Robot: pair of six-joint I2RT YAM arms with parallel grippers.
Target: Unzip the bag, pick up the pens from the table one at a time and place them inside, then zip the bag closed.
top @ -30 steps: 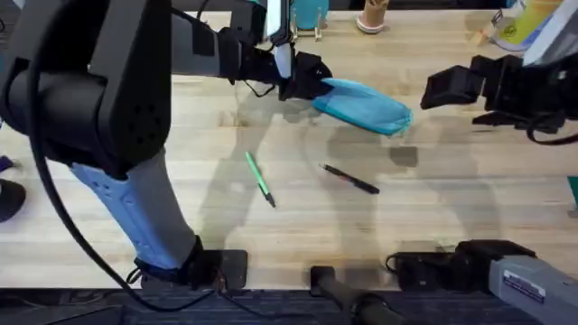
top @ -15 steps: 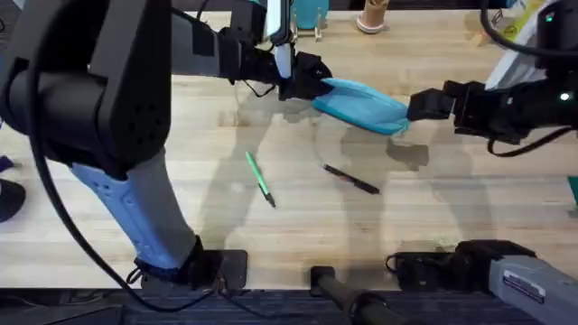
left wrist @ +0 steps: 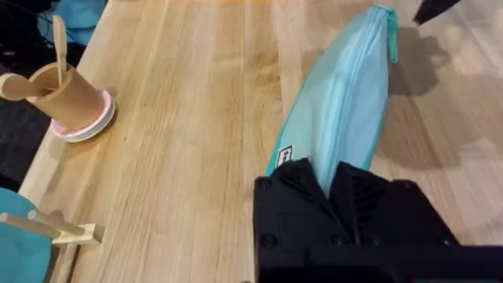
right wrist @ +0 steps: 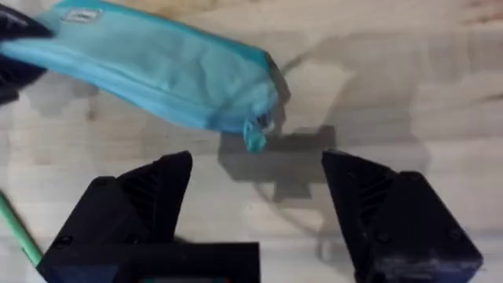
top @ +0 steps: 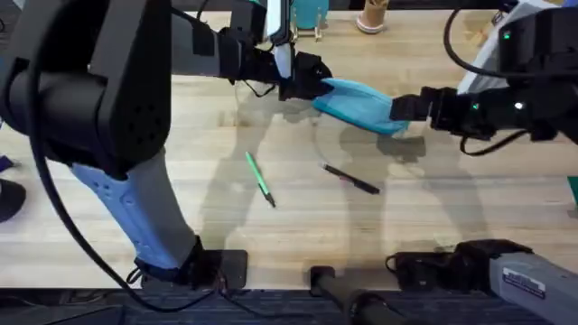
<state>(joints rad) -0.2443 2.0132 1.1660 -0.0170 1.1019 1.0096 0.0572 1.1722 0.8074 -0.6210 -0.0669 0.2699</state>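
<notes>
Holding: my left gripper [left wrist: 328, 185] is clamped on one end of the bag [top: 361, 105], lifting it a little off the table [top: 181, 208] toward the far middle.
Zipper: the zip looks fully closed, its teal pull tab [right wrist: 255, 138] hanging at the free end; I judge unzipping not yet begun.
Right gripper [right wrist: 255, 196]: fingers spread wide, gripping nothing, lined up just short of the pull tab and not touching it.
Progress: I read this as the very first step; opening, loading both pens and closing are all left.
Pens: two, both lying on the table nearer my bases than the bag, well apart from each other; the green pen [top: 260, 180] to the left, the black pen [top: 351, 179] roughly under the bag's free end.
Bags: one.
Next: I would need to close the right fingers on the tab while the left keeps the other end steady.
Clutter: a paper cup [left wrist: 67, 96] with a wooden stick sits on a pink saucer at the far edge.
</notes>
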